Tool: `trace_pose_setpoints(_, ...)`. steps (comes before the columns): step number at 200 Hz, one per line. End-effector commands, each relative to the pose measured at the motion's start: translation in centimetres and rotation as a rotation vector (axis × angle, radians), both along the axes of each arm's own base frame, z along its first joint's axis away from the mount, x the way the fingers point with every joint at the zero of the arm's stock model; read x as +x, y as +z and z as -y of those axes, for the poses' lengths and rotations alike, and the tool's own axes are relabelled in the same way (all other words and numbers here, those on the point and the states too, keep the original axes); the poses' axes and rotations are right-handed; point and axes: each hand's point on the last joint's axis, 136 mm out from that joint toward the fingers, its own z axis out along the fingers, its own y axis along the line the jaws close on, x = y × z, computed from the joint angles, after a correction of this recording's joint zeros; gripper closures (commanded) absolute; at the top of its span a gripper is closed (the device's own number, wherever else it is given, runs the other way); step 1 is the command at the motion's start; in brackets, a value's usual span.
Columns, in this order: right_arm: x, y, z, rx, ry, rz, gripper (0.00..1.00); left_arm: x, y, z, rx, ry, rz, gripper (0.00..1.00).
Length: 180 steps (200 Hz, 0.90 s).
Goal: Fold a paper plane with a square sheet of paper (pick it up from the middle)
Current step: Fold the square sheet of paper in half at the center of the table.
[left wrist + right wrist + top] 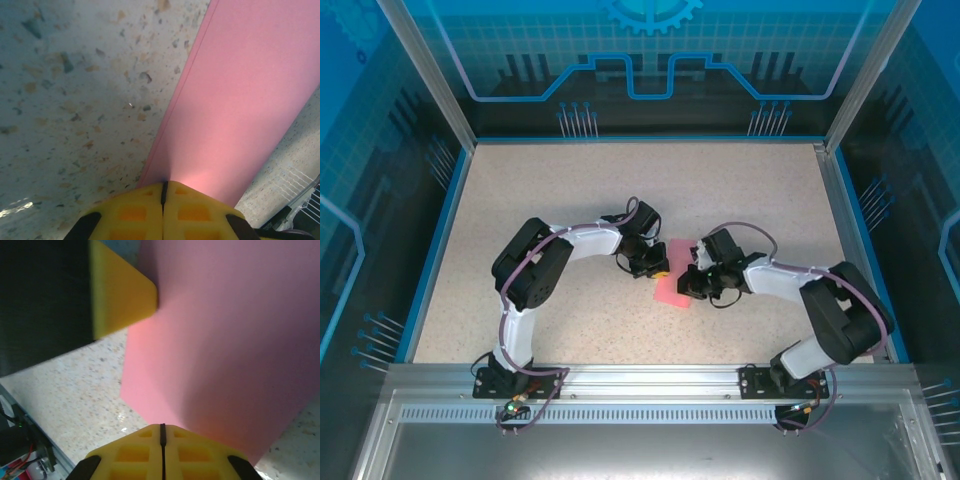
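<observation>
- Square sheet of paper (676, 288) lies folded at mid-desk (570, 200); thin, limp, easily creased.
- Left wrist: my left tool (164, 189) is closed tight, tips at its folded edge.
- Right wrist: my right tool (162, 429) is closed too, touching it; I'd pinch edges.
</observation>
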Motion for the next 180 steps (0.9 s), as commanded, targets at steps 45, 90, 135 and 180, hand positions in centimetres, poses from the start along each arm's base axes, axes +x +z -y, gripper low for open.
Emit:
trace_pose_setpoints(45,-4.5,-3.5,1.9,-0.094,0.026,-0.116,0.94,-6.6,-8.6,-7.2,0.38,0.033,-0.224,0.94)
trace_pose_setpoints(90,-7.5,-4.1,4.3,-0.157,0.026,-0.165,0.94,-6.4,-8.5,-7.1,0.377,0.032,-0.217,0.95)
trace_pose_setpoints(135,-2.2,1.3,2.3,-0.092,-0.011,0.03,0.94,-5.2,-6.8,-5.8,0.32,0.035,-0.178,0.94)
trace_pose_setpoints(180,2.5,1.3,2.4,-0.208,-0.066,0.09,0.94,-3.0,-2.8,-2.9,0.189,0.036,-0.107,0.91)
